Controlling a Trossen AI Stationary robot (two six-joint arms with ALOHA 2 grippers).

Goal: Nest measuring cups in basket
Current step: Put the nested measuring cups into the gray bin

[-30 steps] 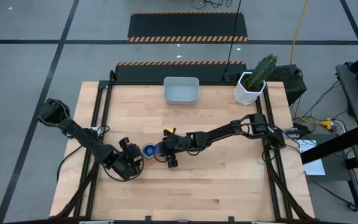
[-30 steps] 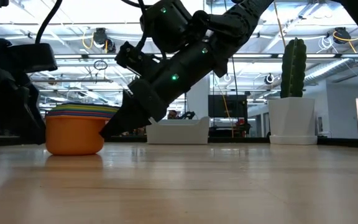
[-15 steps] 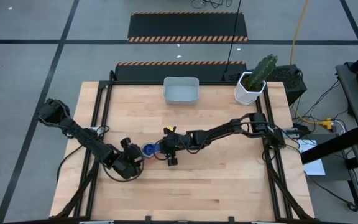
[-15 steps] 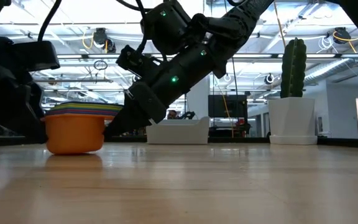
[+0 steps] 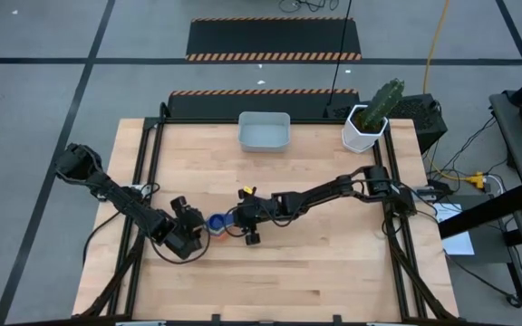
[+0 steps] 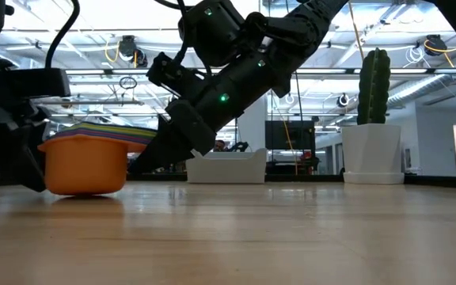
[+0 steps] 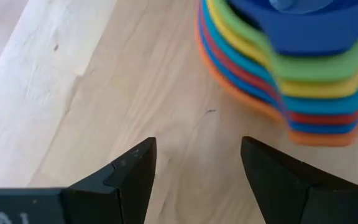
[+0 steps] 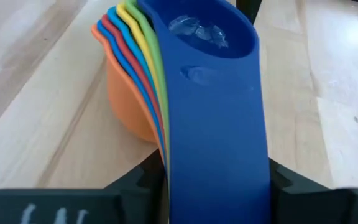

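- A hall with bright ceiling lights and grey floor marked with dark lines surrounds a light wooden desk (image 5: 315, 263) in a black frame.
- Two dark arms reach toward the desk's middle: the right arm (image 5: 333, 190) stretches in from the right edge, the left arm (image 5: 116, 199) from the left edge.
- A white faceted pot with a green cactus (image 5: 370, 122) stands at the desk's far right corner.
- The basket (image 5: 264, 131), light grey-blue, sits at the middle of the far edge, well apart from both arms.
- The measuring cups (image 6: 89, 158) are stacked one inside another between the two end effectors, left of the desk's centre: orange outermost at the bottom, then blue, red, light blue, yellow and green rims, with a dark blue cup on top.
- In the low view the stack sits tilted on the desk.
- The right end effector (image 8: 213, 180) grips the stacked handles, its fingers tight against both sides of the dark blue handle.
- The left end effector (image 7: 197, 165) sits low just beside the stack's bowls, its fingers (image 7: 129, 174) spread wide and holding nothing.
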